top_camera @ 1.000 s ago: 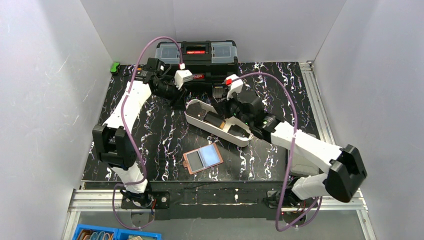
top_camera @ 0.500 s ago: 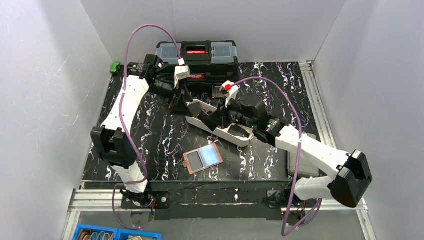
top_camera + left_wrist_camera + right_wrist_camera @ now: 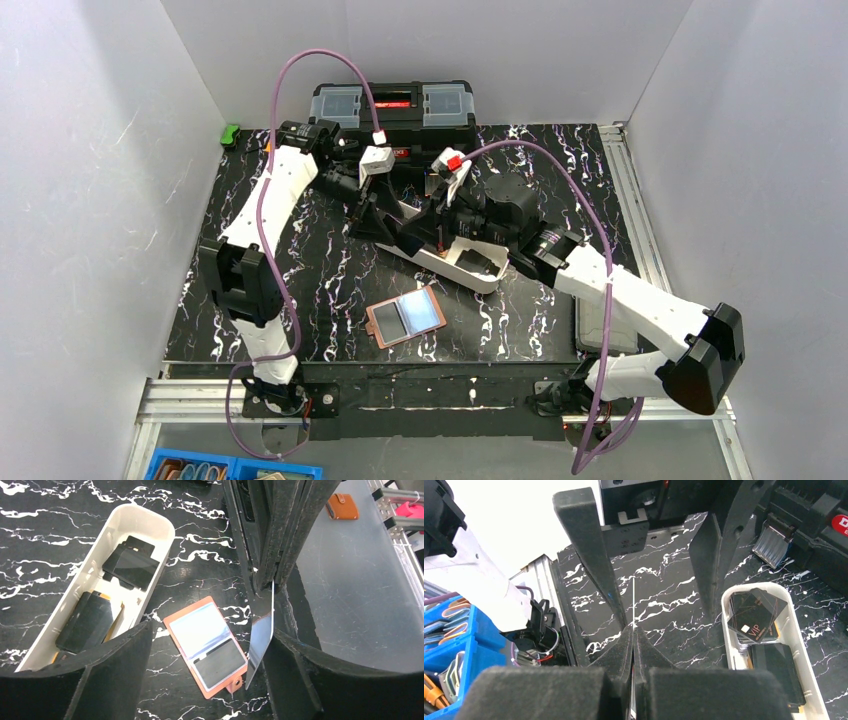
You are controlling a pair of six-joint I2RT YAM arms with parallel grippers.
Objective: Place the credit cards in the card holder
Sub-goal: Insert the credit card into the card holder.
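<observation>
Long white oval tray (image 3: 150,522) sits under both hands. Tan-pink leather card holder (image 3: 205,647) lies open on the counter, below them. Left hand (image 3: 210,629) has just spread wide and holds nothing. Right hand (image 3: 633,635) is pinched on the pale blue-grey credit card (image 3: 261,637). Handover looks next, insertion after. A second ago the left hand was narrower, at the tray's end.

Open wallet (image 3: 205,650) flat on marbled table (image 3: 50,520), white tray (image 3: 145,525) of dark blocks (image 3: 87,625) beside it. Just right of wallet, pale card (image 3: 261,637) hanging edge-on, pinched by right gripper (image 3: 272,582). Left gripper (image 3: 207,630) spread wide.
</observation>
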